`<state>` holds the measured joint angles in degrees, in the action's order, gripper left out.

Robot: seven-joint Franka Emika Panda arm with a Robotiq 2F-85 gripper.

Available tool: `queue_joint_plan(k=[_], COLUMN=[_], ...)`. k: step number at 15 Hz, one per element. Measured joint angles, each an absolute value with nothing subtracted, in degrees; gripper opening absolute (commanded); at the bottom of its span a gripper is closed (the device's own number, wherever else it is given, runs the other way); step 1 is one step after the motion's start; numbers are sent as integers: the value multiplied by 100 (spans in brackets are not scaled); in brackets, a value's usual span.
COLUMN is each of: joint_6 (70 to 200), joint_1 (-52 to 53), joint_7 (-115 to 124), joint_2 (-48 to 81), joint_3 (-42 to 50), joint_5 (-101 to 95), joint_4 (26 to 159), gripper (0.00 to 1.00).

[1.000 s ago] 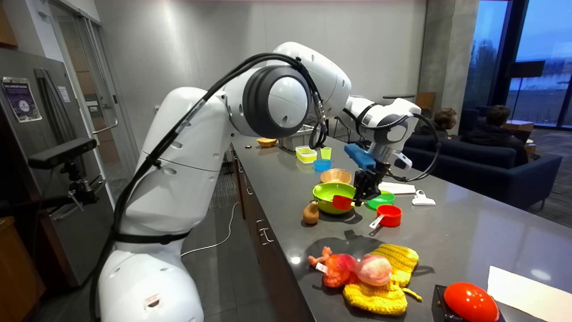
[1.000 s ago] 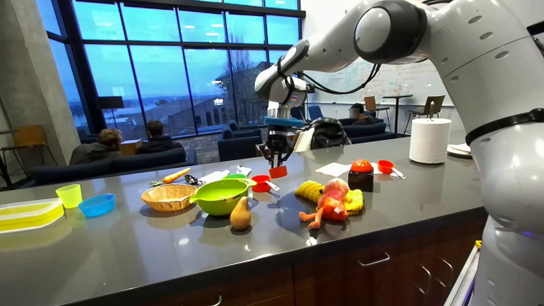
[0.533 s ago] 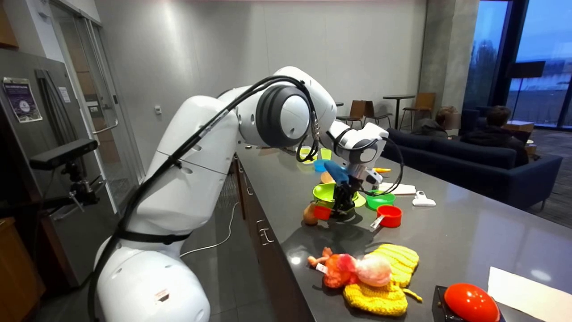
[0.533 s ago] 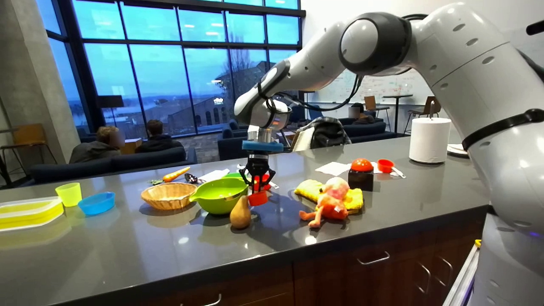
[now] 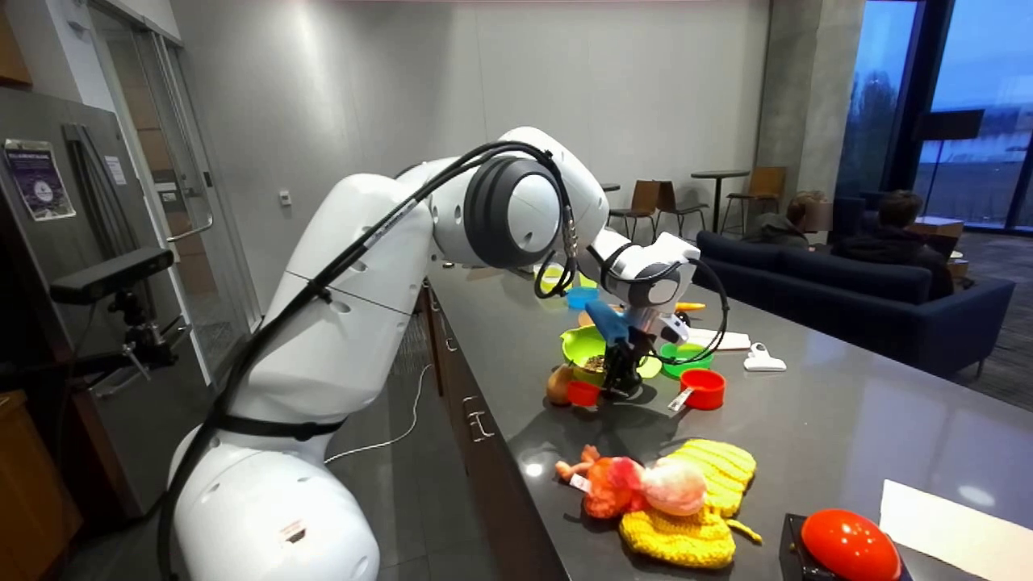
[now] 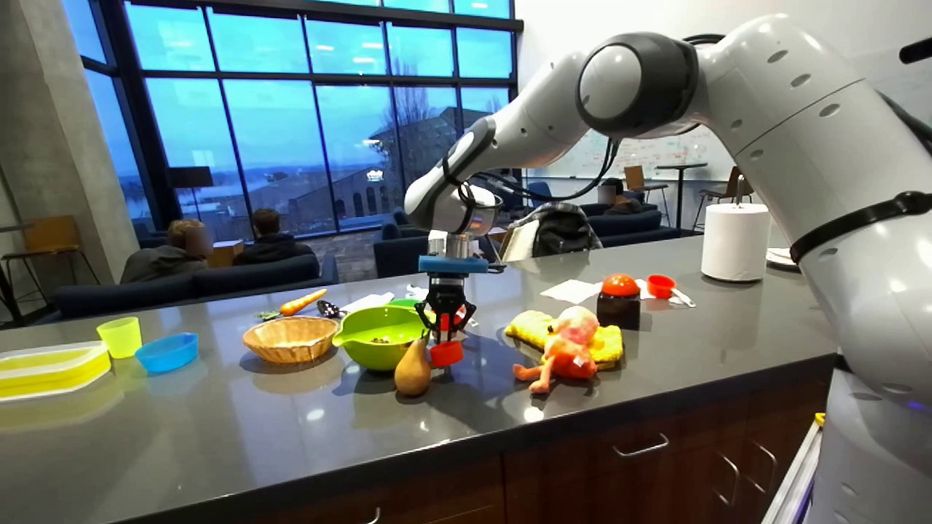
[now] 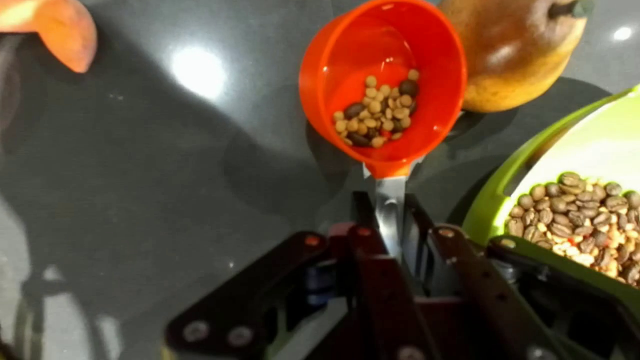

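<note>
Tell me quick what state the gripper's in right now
Gripper: closed, holding a red measuring cup by its handle.

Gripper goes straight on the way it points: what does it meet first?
Likely the glossy dark grey countertop below the gripper; the round red plastic measuring cup it holds may touch first. Gap unclear.

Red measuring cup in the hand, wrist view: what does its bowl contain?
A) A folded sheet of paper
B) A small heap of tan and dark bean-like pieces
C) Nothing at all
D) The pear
B: in the wrist view, with the hand gripping the handle, the red measuring cup shows many tan pieces and a few dark ones inside.
</note>
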<state>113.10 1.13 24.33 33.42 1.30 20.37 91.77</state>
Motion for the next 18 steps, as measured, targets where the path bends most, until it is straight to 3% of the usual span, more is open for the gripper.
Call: queue_joint_plan(k=[9, 18], joint_6=[11385, 10305], joint_1=[260, 577], joint_7=[2540, 2866], joint_2=[3095, 3227], joint_3=[147, 175], joint_5=[1322, 291], joint_4=[8936, 7687], gripper=[4, 4])
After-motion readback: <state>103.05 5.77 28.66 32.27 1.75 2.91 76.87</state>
